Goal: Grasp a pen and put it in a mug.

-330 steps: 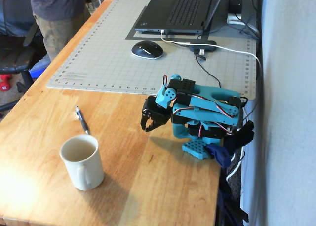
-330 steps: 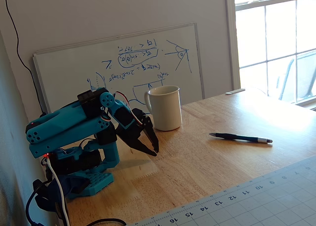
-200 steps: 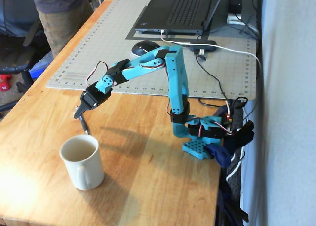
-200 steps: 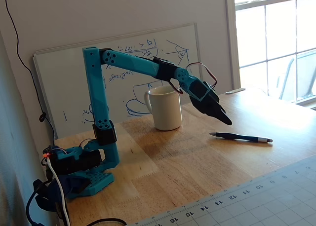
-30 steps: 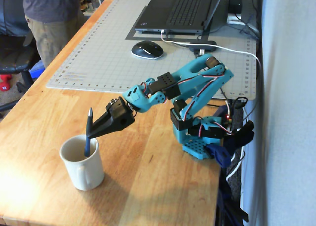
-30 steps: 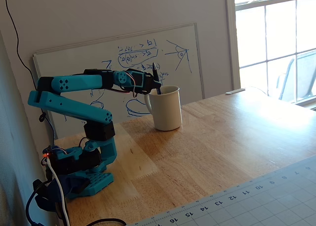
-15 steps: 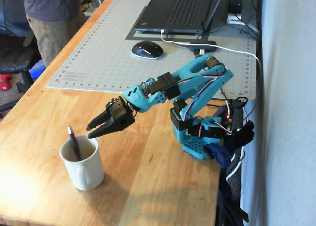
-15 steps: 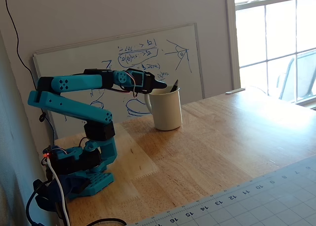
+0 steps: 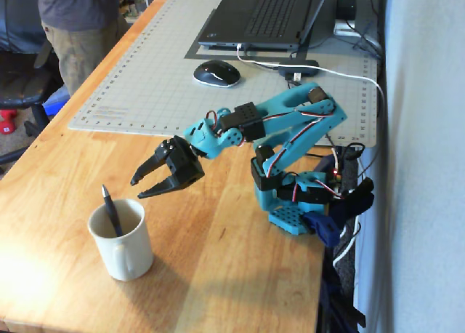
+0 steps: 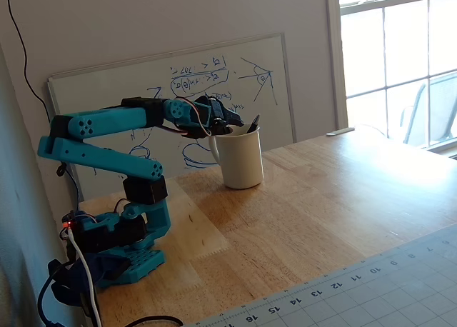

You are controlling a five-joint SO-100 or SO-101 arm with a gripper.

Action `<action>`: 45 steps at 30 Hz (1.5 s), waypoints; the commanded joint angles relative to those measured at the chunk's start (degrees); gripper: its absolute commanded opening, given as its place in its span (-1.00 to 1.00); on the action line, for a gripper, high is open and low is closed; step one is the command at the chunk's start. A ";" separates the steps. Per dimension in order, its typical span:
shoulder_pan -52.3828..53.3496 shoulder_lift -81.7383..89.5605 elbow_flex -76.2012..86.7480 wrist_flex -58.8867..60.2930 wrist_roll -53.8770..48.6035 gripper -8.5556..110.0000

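Note:
The off-white mug [image 9: 125, 247] stands near the table's front left in a fixed view, handle toward the camera. The dark pen [image 9: 111, 211] stands leaning inside it, its end sticking above the rim. My gripper [image 9: 136, 187] is open and empty, a little above and right of the mug's rim, apart from the pen. In the other fixed view the mug [image 10: 242, 159] stands mid-table with the pen's end [image 10: 253, 123] above its rim, and my gripper [image 10: 230, 121] sits just in front of the rim at its left.
A grey cutting mat [image 9: 160, 78] carries a laptop [image 9: 263, 14] and a mouse [image 9: 216, 73] behind the arm. The arm's base [image 9: 294, 202] is clamped at the table's right edge. A person [image 9: 76, 20] stands at the far left. A whiteboard [image 10: 214, 84] leans on the wall.

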 commanded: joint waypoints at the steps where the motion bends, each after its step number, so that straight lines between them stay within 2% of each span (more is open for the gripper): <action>1: 3.60 6.33 -5.71 13.62 -13.80 -0.69; 7: 8.35 11.25 -5.01 32.87 -35.51 -0.69; 10: 10.90 14.85 -4.75 42.89 -42.80 -0.69; 14: 15.38 20.48 -4.66 54.67 -48.16 -0.69; 19: 18.98 24.17 -4.48 64.16 -48.43 -0.70; 24: 19.60 24.26 -1.58 61.70 -48.43 -0.70; 35: 19.69 29.53 17.75 44.56 -48.43 -0.70; 45: 24.35 38.41 18.54 47.64 -48.43 -0.85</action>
